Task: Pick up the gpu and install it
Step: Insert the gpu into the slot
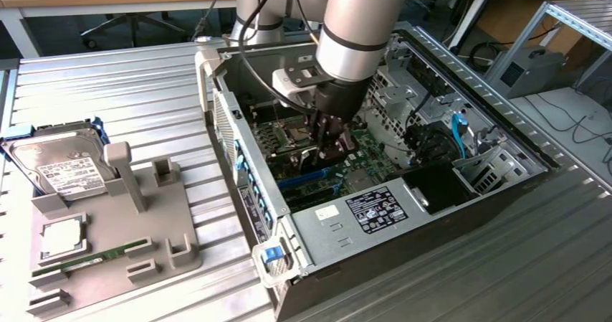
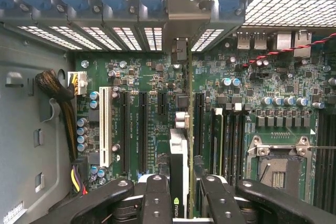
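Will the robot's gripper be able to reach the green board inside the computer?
Probably yes. The case is open on its side, and the gripper holds the gpu close over the motherboard, with nothing between them.

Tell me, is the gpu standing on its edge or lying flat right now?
On its edge: the gpu, clamped in the tool, shows edge-on, perpendicular to the motherboard.

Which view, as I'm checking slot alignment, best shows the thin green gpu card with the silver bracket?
The wrist view: the gpu card stands edge-on between the black gripper's fingers over the slots of the green motherboard, bracket toward the rear grilles. In the exterior view the gripper covers nearly all of it.
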